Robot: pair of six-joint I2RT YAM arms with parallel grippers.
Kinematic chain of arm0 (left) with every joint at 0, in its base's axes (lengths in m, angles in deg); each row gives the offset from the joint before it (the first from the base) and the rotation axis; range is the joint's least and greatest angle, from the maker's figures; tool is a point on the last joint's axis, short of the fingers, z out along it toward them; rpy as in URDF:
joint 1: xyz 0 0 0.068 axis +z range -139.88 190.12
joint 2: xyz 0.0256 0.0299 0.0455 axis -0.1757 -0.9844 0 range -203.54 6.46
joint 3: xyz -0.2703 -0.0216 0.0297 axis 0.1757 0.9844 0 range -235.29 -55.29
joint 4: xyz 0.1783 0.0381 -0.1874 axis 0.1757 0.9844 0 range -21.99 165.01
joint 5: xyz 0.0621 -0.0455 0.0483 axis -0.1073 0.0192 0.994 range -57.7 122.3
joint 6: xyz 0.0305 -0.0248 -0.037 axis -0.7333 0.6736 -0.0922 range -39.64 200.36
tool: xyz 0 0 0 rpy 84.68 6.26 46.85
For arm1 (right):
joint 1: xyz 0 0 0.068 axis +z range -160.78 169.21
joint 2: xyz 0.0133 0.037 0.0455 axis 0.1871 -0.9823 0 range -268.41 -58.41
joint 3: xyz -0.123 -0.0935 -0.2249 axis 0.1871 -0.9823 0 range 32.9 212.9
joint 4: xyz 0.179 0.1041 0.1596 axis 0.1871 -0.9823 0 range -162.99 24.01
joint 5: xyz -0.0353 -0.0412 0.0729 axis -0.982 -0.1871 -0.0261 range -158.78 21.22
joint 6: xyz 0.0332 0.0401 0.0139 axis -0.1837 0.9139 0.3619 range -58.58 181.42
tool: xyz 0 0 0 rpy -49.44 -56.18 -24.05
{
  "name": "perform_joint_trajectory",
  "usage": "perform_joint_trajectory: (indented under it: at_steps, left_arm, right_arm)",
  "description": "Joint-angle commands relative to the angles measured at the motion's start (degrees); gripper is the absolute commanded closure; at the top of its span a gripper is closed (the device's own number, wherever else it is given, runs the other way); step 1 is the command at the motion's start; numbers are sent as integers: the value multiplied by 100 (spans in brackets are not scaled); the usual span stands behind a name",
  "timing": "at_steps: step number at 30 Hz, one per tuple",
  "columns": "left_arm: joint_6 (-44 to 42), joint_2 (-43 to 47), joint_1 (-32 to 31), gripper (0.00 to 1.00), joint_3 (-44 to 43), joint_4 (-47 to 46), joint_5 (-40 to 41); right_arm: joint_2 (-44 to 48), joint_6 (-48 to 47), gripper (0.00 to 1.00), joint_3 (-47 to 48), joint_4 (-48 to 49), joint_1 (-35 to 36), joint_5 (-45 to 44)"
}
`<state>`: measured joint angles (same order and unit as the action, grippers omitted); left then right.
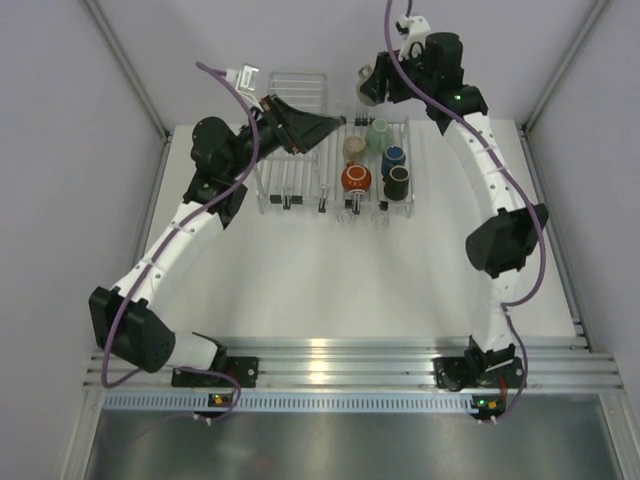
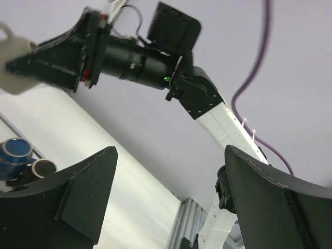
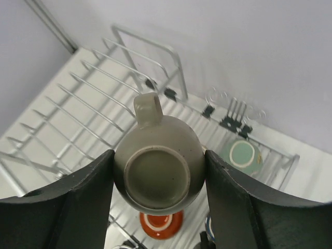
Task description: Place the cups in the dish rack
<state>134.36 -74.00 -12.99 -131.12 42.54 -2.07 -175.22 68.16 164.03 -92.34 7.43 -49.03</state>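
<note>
Right gripper (image 3: 160, 179) was clenched on a grey-beige mug (image 3: 155, 155) above the dish rack (image 1: 378, 205), toward the table's 12 o'clock, where five cups (image 1: 356, 178) already sat, seemingly leaving this last one; left gripper (image 2: 166, 202) hung released.

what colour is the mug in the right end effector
beige ceramic handled mug, clearest in right wrist view
</note>
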Motion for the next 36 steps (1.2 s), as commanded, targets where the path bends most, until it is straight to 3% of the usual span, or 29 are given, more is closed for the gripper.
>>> perform_joint_trajectory:
  at_steps: [1,24,36]
  left_arm:
    - [-900,189,88,10,-55,1027,229]
    - [-733,532,342,10,631,1071,185]
    - [-627,673,448,10,886,1018,176]
  right_arm:
    - [-367,-551,100,694,-1197,208,-638]
    - [-1598,-1219,100,501,-1312,543,-1570]
    - [-1801,-1395,100,457,-1267,534,-1861]
